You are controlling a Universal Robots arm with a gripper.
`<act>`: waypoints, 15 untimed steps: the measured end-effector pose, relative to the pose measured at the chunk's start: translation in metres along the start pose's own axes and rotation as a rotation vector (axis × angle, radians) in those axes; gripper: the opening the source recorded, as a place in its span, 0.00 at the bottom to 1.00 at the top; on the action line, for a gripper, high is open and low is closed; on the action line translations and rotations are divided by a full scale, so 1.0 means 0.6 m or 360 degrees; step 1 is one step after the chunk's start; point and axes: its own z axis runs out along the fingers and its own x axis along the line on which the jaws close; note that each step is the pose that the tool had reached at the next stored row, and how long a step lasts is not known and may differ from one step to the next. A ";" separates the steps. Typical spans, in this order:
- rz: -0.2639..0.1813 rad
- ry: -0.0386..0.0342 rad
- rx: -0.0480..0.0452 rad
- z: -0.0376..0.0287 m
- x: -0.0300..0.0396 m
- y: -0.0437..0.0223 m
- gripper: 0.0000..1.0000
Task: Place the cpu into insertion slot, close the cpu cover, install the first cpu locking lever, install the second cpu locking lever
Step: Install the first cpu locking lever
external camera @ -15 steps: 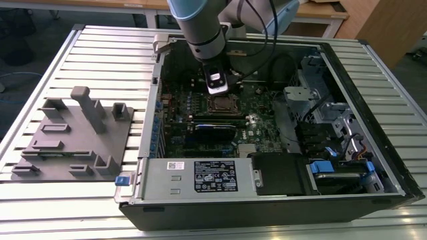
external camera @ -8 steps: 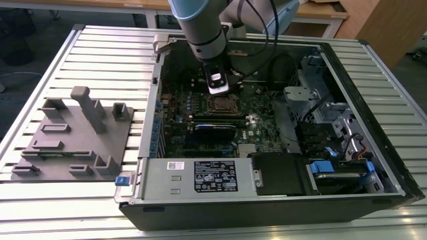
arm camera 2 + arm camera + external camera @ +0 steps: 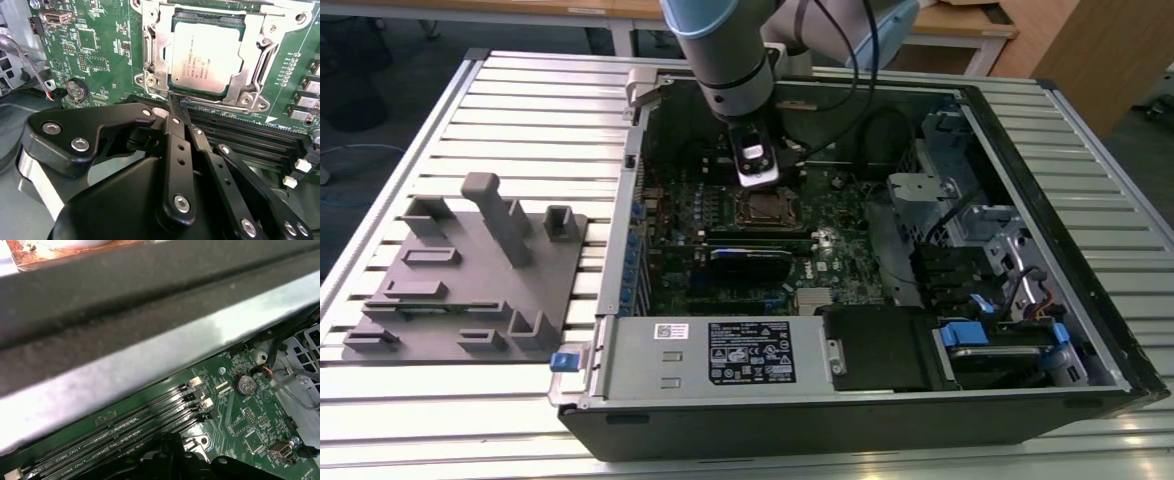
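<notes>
— Second wrist view, closest to the lens: what are your fingers (image 3: pixel 177 150) doing?

— Your gripper (image 3: pixel 173 102) has them drawn together, tip against tip. They end at the near corner of the cpu cover (image 3: pixel 156 47). You cannot tell whether they touch it.

— And just beyond the tips?

— Beside them run the long black memory slots (image 3: pixel 240 132). Past those, the cpu (image 3: pixel 207 52) lies flat in the insertion slot (image 3: pixel 762 209). The cover is down around it, and its silvery face shows through the window. 1 thin lever rod (image 3: pixel 146 50) runs along 1 side of the cover, and a 2nd rod (image 3: pixel 263 65) runs along the opposite side.

— Farther out?

— In the exterior view your arm (image 3: pixel 727 60) reaches down into the open computer case (image 3: pixel 854 425), which lies on the slatted table (image 3: pixel 520 90). A grey fixture (image 3: pixel 467 290) sits beside the case on the exterior view's left.
</notes>
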 end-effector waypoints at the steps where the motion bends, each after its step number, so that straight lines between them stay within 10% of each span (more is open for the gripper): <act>1: 0.0001 0.0001 -0.0001 0.000 -0.001 0.000 0.10; 15: 0.0015 0.0018 -0.0035 0.006 -0.016 -0.011 0.10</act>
